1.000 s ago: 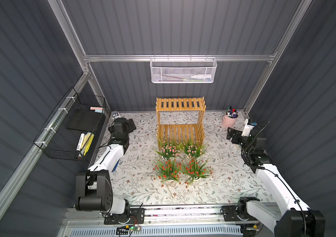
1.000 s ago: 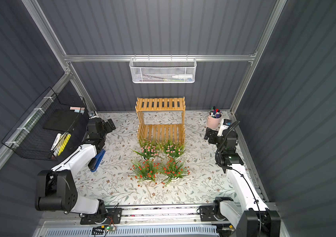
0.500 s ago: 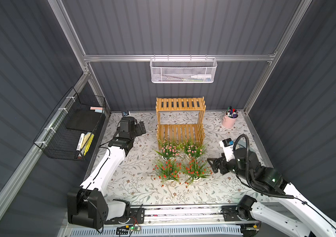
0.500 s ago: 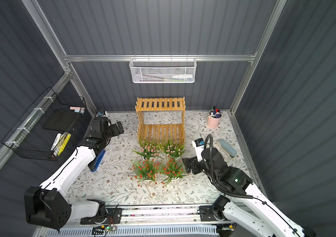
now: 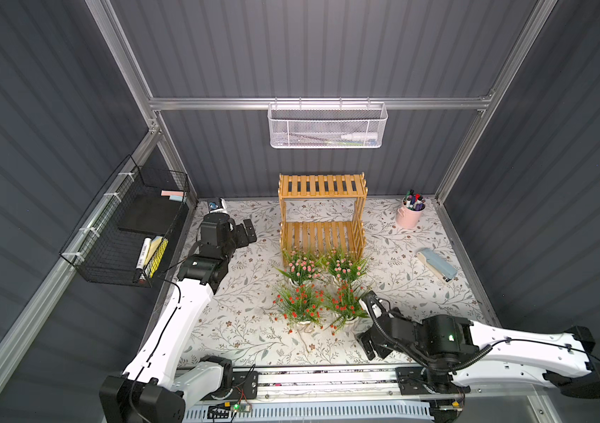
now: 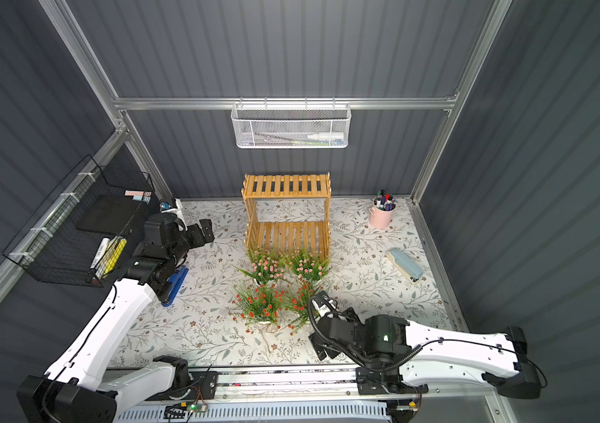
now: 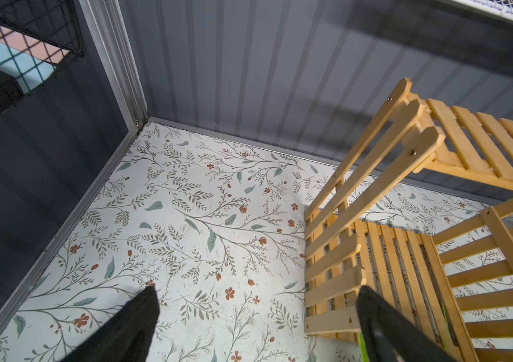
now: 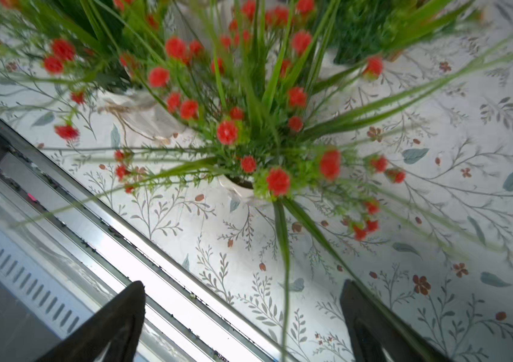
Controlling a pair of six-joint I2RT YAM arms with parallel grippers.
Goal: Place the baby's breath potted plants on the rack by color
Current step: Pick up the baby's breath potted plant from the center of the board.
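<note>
All four potted plants stand on the flowered worktop (image 5: 240, 311), bunched in a square just in front of the wooden rack (image 5: 322, 216), which stands against the back wall. The left pink plant (image 5: 300, 265) and the right pink plant (image 5: 346, 264) are nearest the rack, their leaves reaching the front of its lower shelf. The left red plant (image 5: 300, 304) and the right red plant (image 5: 344, 304) sit just beside them, on the side towards the rail.

The left hand (image 7: 257, 290) hangs over the worktop near the rack's left end and apart from it. Its fingers are spread wide with nothing between them.

The right hand (image 8: 242, 283) is low beside the right red plant, on that plant's right, and points at it. Its fingers are spread too, and the white pot lies beyond the tips, not between them. The wrist view is blurred, so a long green leaf seems to cross one finger, though I cannot tell whether it touches.

A pink cup of pens (image 5: 409, 216) stands in the far right corner.
</note>
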